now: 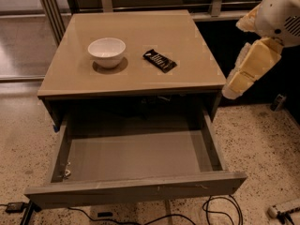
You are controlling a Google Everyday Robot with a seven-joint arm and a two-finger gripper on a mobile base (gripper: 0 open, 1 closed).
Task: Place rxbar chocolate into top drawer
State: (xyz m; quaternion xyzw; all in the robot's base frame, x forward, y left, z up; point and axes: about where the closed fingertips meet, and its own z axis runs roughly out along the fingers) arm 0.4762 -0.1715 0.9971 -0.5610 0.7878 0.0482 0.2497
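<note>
The rxbar chocolate (160, 60), a small flat black bar with pale lettering, lies on the tan tabletop (140, 78), right of centre. The top drawer (136, 158) is pulled fully out below the table, with a plain grey inside and nothing in it but a small bit at its left front corner. My gripper (234, 86) hangs at the right edge of the view, off the table's right side, well apart from the bar, with its pale fingers pointing down and left.
A white bowl (107, 51) stands on the tabletop left of the bar. Black cables (220, 210) lie on the speckled floor in front of the drawer. A railing and dark panel run behind the table.
</note>
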